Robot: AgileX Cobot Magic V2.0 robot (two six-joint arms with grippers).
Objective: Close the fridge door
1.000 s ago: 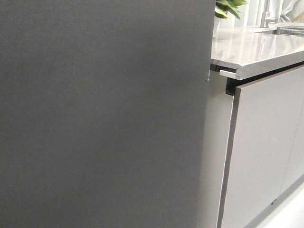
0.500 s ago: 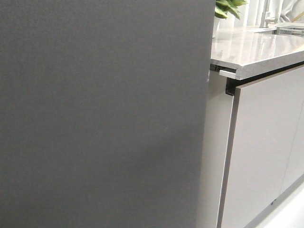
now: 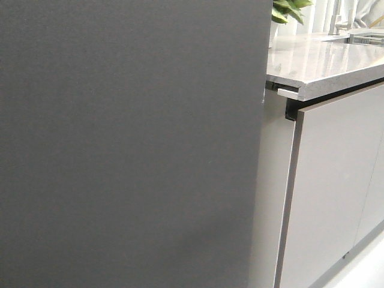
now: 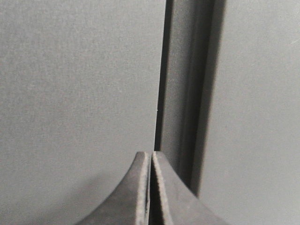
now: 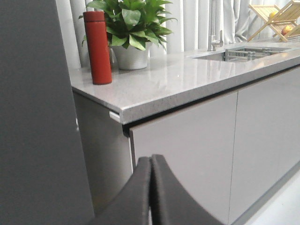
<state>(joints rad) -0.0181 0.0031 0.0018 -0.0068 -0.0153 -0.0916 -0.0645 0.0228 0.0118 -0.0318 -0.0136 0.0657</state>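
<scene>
The fridge door (image 3: 129, 144) fills the front view's left, beside the countertop (image 3: 318, 63) edge. Only wrist views show the left gripper (image 4: 150, 187) and right gripper (image 5: 151, 192), both clenched, empty; a red bottle (image 5: 97, 47) is seen near the counter's corner.

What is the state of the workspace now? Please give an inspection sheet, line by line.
Surface: grey speckled countertop, glossy.
Job's things: fridge door, dark grey and matte, fills most of the front view; only its outer face shows, and whether it is fully closed cannot be told.
Clutter: red bottle upright beside a potted plant; sink with a tap further along.
Grippers: left gripper shut, empty, close to the door edge; right gripper shut, empty, facing the cabinet fronts.
Cables: nothing seen.
Surroundings: pale curtains, wooden rack.
</scene>
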